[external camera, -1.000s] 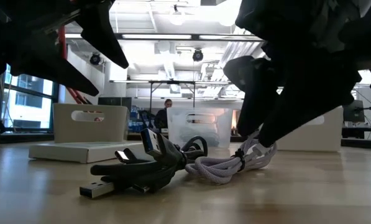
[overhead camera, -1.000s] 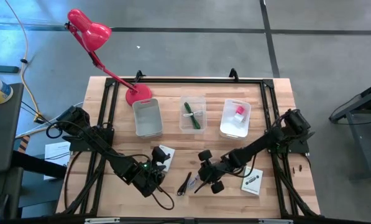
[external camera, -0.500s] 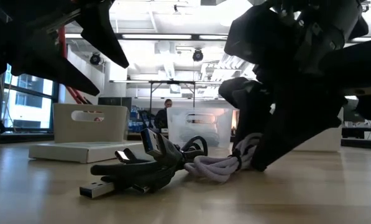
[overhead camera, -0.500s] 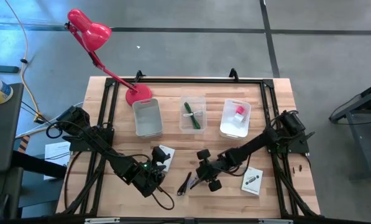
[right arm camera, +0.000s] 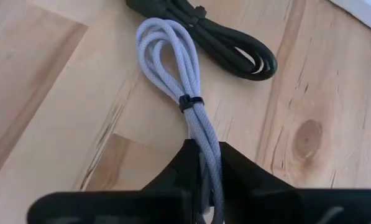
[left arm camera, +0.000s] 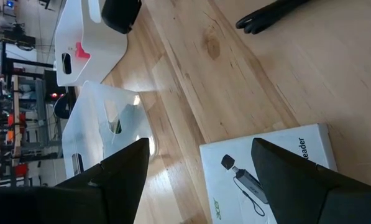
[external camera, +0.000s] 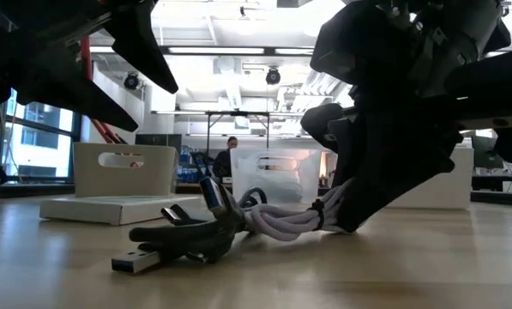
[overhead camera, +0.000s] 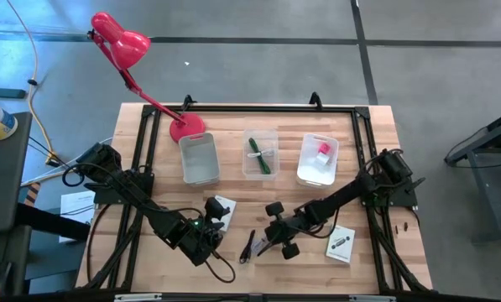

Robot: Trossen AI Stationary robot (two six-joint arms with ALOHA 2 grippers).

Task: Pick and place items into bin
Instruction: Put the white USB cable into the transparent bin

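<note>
Right gripper [right arm camera: 204,171] is clamped shut on the grey braided cable [right arm camera: 176,68], a tied bundle lying on the wooden table [overhead camera: 367,134] near the front middle. In the right wrist view the cable runs straight between the two dark fingers, a black tie around its middle. In the low view the grey cable [external camera: 281,219] rests on the tabletop, one end under the right gripper [external camera: 346,219], the other end touching the black cable [external camera: 183,240].

Black cable [right arm camera: 216,37] lies just beside the grey one, looped end close to its far loop, USB plug flat on the wood at the front in the low view. From above, both cables [overhead camera: 252,245] sit between the two grippers.

Left gripper [left arm camera: 201,171] has its jaws wide apart, holding nothing, hovering over a white card [left arm camera: 278,171] with dark print of a cable adapter. In the high view this card [overhead camera: 223,207] is just by the left gripper [overhead camera: 201,237], front left of centre. A second white card [overhead camera: 341,244] lies front right, beside the right arm.

Three bins in a row across the middle of the table: left grey bin [overhead camera: 199,158], clear bin [overhead camera: 261,154] holding a green stick [overhead camera: 258,155], right white bin [overhead camera: 318,159] holding a pink cube [overhead camera: 324,149]. Red desk lamp [overhead camera: 120,42] stands at the back left corner, base just beside the left bin.

Low view: bins behind the cables, a person far off in the room behind the table.
</note>
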